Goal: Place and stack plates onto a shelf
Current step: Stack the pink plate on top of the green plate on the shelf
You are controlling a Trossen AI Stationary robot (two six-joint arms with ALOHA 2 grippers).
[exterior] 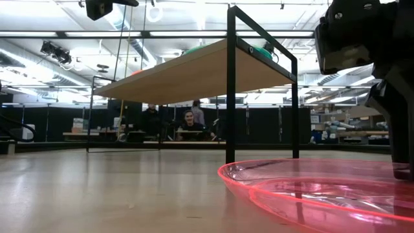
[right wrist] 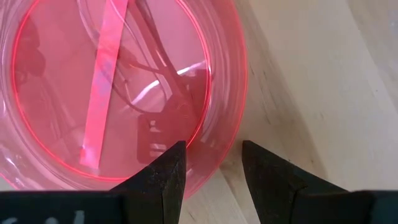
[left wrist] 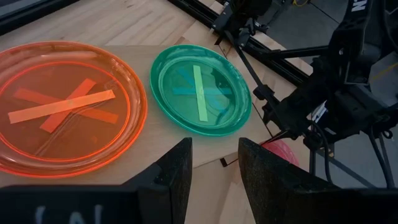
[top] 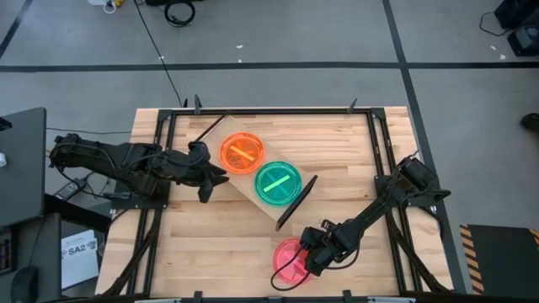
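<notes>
A: We take the shelf (top: 253, 195) as our landmark. It lies slantwise in the middle of the tabletop (top: 210, 244), and we see two plates on its board: an orange plate (top: 242, 154) toward its far-left end and a green plate (top: 278, 183) just beside it, toward the near-right end.

B: We agree. In the left wrist view the orange plate (left wrist: 65, 109) shows crossed bar marks, so we think more than one orange plate may be stacked there, but we cannot tell for sure. The green plate (left wrist: 200, 89) also shows crossed marks.

A: We find the pink plate (top: 290, 259) off the shelf, flat on the tabletop, near the shelf's near-right end panel.

B: The right end effector (top: 316, 257) sits at that pink plate's edge. In the right wrist view its fingers are spread, one over the pink plate's (right wrist: 112, 93) rim and one over bare wood outside it; they pinch nothing.

A: The left end effector (top: 210, 177) hovers just off the shelf's left side, beside the orange plate. Its fingers (left wrist: 171, 174) are also spread and empty.

B: In the low view, we see people in the room beyond the shelf.
</notes>
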